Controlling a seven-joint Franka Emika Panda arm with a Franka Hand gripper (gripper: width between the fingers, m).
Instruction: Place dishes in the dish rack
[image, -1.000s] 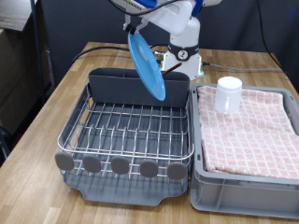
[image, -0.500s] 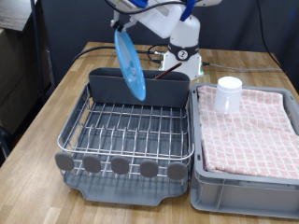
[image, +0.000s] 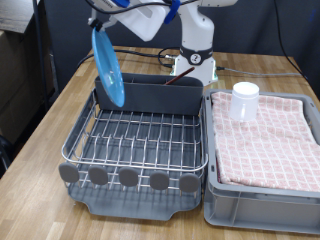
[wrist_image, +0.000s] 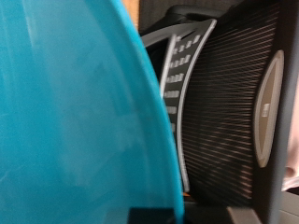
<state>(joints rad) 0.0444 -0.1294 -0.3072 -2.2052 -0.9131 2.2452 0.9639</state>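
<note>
Blue plate (image: 107, 68) held on edge in gripper (image: 99, 27), fingers clamped on its upper rim, hanging above dish rack (image: 135, 138) near utensil box (image: 150, 95). White cup (image: 245, 101) on checked cloth (image: 265, 140), beside rack.

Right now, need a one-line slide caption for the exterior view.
Gripper holds the blue plate on edge above the dish rack; white cup sits in the cloth-lined bin.

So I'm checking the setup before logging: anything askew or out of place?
Nothing stands out. The blue plate hangs on edge from the claw above the dish rack; the white cup stands upside down on the checked cloth.
</note>
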